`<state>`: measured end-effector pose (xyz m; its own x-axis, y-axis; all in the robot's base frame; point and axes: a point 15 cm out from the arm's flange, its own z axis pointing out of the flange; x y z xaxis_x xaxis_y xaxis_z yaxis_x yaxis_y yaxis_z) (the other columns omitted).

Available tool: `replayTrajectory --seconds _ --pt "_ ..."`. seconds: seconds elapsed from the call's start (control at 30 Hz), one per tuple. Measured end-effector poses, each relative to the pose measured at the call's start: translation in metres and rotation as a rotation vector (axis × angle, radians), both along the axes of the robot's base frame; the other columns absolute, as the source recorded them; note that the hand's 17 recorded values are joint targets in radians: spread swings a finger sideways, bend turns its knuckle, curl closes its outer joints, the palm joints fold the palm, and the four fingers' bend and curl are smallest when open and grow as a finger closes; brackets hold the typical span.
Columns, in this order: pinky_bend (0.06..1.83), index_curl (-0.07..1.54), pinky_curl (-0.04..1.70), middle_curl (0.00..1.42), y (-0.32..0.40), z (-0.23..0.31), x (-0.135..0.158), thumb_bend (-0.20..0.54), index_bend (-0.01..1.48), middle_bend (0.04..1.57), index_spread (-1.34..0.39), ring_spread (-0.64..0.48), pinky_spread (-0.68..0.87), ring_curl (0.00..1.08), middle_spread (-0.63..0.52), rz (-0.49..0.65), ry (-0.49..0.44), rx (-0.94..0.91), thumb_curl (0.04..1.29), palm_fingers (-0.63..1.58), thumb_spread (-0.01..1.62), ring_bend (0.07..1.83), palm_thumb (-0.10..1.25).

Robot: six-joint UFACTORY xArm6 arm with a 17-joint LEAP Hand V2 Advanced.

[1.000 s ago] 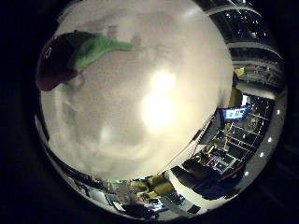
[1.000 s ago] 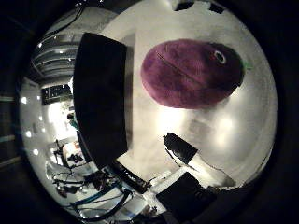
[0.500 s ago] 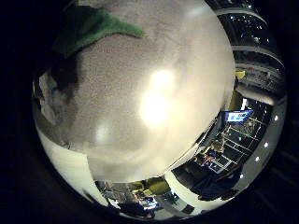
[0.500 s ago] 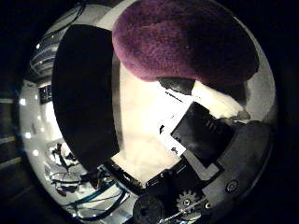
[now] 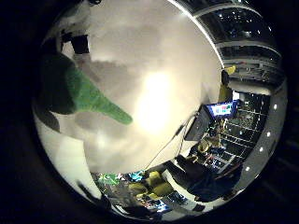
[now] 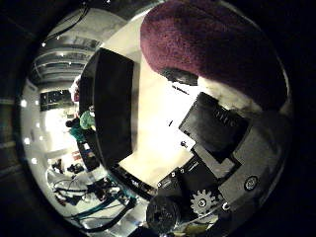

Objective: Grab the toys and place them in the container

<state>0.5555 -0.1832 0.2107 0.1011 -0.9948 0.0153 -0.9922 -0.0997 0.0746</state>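
A purple plush toy [image 6: 212, 49] fills much of the right thumb side palm view, close to the palm. My hand [image 6: 222, 138] curls against it, with a dark fingertip [image 6: 180, 76] pressed on its underside. The toy's green leaf [image 5: 79, 89] shows in the right little finger side palm view, hanging over the white table [image 5: 159, 65] and casting a shadow there. The black container [image 6: 111, 104] stands on the table beside the toy, a short way from the hand.
The table's edge [image 5: 177, 140] runs near a dim room with a lit monitor [image 5: 222, 109] and furniture beyond. A white and black finger part [image 5: 73, 42] shows past the leaf.
The hand has closed in on the purple toy and tilted. The green leaf now hangs over the table, and the fingers sit tighter under the toy.
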Motion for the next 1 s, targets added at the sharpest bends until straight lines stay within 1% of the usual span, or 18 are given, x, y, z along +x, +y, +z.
replayTrajectory --seconds 0.1,0.17,0.3,0.4,0.53,0.7,0.77,0.87,0.9,0.93,0.97,1.0 --pt "1.26 0.76 0.77 0.7 0.014 0.031 -0.023 -0.012 1.08 1.29 -0.25 -0.19 -0.2 0.65 -0.12 0.005 0.011 0.001 0.52 1.18 0.93 1.35 1.08" --pt "1.26 0.76 0.83 0.7 0.028 0.049 -0.035 -0.015 1.11 1.31 -0.23 -0.19 -0.2 0.66 -0.12 0.014 -0.001 -0.003 0.55 1.16 0.93 1.37 1.08" --pt "1.23 0.76 0.9 0.69 0.09 0.069 -0.06 -0.017 1.13 1.34 -0.22 -0.19 -0.18 0.67 -0.12 0.053 -0.013 -0.027 0.58 1.15 0.93 1.38 1.07" --pt "1.21 0.76 0.96 0.68 0.138 0.081 -0.066 -0.016 1.14 1.35 -0.22 -0.19 -0.18 0.67 -0.12 0.097 -0.032 -0.048 0.6 1.14 0.93 1.39 1.07" --pt "1.19 0.75 1.01 0.67 0.212 0.08 -0.078 -0.016 1.14 1.35 -0.22 -0.19 -0.17 0.67 -0.12 0.166 -0.032 -0.054 0.61 1.14 0.93 1.39 1.06" --pt "1.15 0.75 1.06 0.66 0.29 0.071 -0.089 -0.022 1.15 1.36 -0.22 -0.19 -0.19 0.67 -0.11 0.237 -0.031 -0.05 0.61 1.14 0.95 1.39 1.03" --pt "1.14 0.75 1.07 0.66 0.311 0.065 -0.087 -0.024 1.15 1.36 -0.21 -0.19 -0.19 0.66 -0.11 0.261 -0.046 -0.047 0.6 1.14 0.98 1.38 1.0" --pt "1.09 0.73 1.03 0.64 0.34 0.061 -0.071 -0.035 1.09 1.31 -0.23 -0.2 -0.22 0.64 -0.12 0.291 -0.119 -0.028 0.56 1.12 1.01 1.35 0.95" --pt "1.06 0.69 0.97 0.61 0.349 0.061 -0.065 -0.041 0.93 1.26 -0.26 -0.21 -0.28 0.61 -0.13 0.303 -0.145 -0.019 0.55 1.04 1.0 1.31 0.9" --pt "1.06 0.67 0.95 0.6 0.355 0.059 -0.063 -0.041 0.83 1.21 -0.28 -0.22 -0.32 0.6 -0.14 0.312 -0.158 -0.014 0.54 0.96 0.99 1.29 0.89" --pt "1.1 0.63 0.93 0.54 0.357 0.055 -0.065 -0.032 0.67 1.02 -0.33 -0.24 -0.37 0.58 -0.16 0.318 -0.154 -0.012 0.53 0.57 1.0 1.24 0.88" --pt "1.06 0.68 0.97 0.53 0.356 0.048 -0.07 -0.03 0.71 0.91 -0.35 -0.2 -0.31 0.61 -0.16 0.32 -0.132 -0.01 0.52 0.2 1.0 1.18 0.87"
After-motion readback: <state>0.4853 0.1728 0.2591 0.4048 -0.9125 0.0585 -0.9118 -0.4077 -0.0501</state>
